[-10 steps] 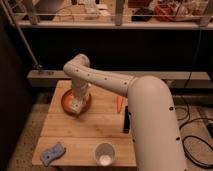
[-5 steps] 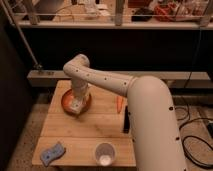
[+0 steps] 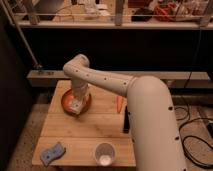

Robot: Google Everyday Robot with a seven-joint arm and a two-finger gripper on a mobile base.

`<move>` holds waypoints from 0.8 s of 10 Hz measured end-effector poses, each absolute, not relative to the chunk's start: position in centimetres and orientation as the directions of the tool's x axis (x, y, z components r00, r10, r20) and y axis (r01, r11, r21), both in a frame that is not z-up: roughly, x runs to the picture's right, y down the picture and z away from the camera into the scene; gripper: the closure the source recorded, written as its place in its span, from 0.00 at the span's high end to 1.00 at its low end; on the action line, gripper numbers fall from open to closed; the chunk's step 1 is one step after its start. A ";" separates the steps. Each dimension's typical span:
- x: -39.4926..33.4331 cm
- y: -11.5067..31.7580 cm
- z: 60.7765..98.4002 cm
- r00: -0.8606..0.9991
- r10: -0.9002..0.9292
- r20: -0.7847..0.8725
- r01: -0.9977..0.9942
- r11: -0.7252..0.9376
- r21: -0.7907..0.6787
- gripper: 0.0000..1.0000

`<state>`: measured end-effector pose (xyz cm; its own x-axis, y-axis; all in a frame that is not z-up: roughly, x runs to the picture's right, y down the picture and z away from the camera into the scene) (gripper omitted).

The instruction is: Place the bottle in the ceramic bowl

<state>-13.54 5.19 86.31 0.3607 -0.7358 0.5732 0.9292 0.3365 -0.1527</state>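
The ceramic bowl [image 3: 66, 102], a shallow orange-brown dish, sits at the back left of the wooden table [image 3: 95, 135]. My white arm curves over the table and comes down from above towards the bowl. The gripper [image 3: 77, 103] is above the bowl, over its middle. A small whitish shape at the gripper's tip looks like the bottle [image 3: 75, 107], resting in or just above the bowl. The arm hides part of the bowl's right side.
A white cup [image 3: 104, 154] stands near the table's front edge, and a blue sponge-like piece [image 3: 52, 153] lies at the front left. An orange item [image 3: 119, 103] and a black bar [image 3: 126, 122] lie right of the bowl. A dark shelf runs behind.
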 end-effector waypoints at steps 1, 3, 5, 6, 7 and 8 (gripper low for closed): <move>-13.6 5.2 86.3 0.359 -0.736 0.573 0.930 0.335 -0.152 0.14; -13.6 5.2 86.3 0.357 -0.737 0.573 0.931 0.333 -0.152 0.14; -13.5 5.3 86.4 0.356 -0.738 0.573 0.931 0.331 -0.152 0.14; -13.6 5.3 86.4 0.354 -0.739 0.573 0.932 0.329 -0.151 0.14; -13.6 5.3 86.4 0.353 -0.739 0.574 0.933 0.328 -0.151 0.14; -13.6 5.3 86.4 0.352 -0.740 0.574 0.933 0.328 -0.150 0.14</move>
